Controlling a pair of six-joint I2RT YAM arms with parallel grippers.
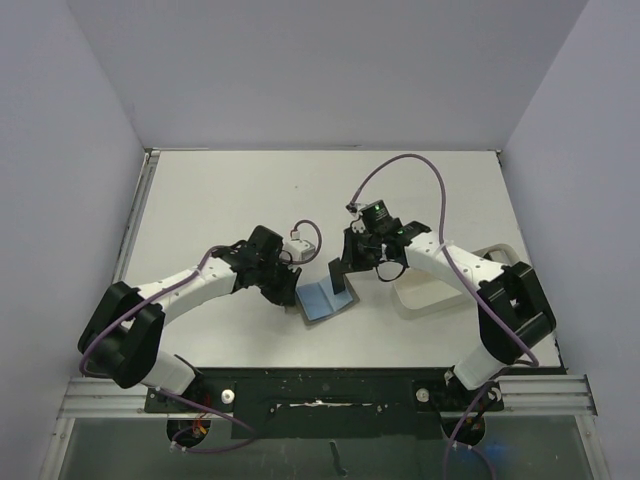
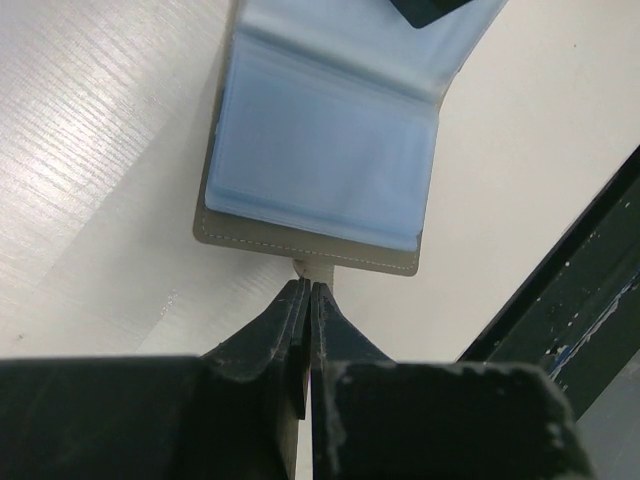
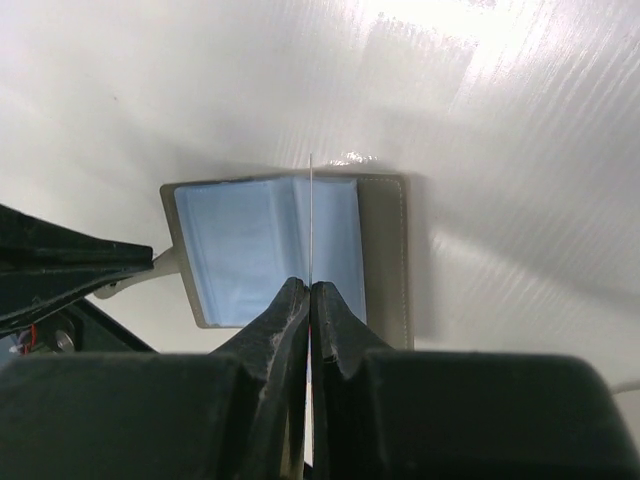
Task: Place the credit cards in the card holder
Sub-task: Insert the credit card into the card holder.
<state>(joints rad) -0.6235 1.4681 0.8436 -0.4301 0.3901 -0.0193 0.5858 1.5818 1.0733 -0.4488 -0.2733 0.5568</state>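
Blue-lined card holder (image 2: 320, 150), tab (image 2: 313, 268) pinched by left pincer (image 2: 306, 292); right pincer (image 3: 310, 287) grips card (image 1: 338, 273); white tray (image 1: 412, 304) nearby.

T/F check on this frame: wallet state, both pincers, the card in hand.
1. The card holder lies open, blue inside facing up. True.
2. The left pincer is open and clear of it. False: it is shut on the clasp tab.
3. The right pincer grips a credit card on edge over the card holder. True.
4. That credit card is tucked into a pocket. False: it stands upright in the pincer, outside the pockets.
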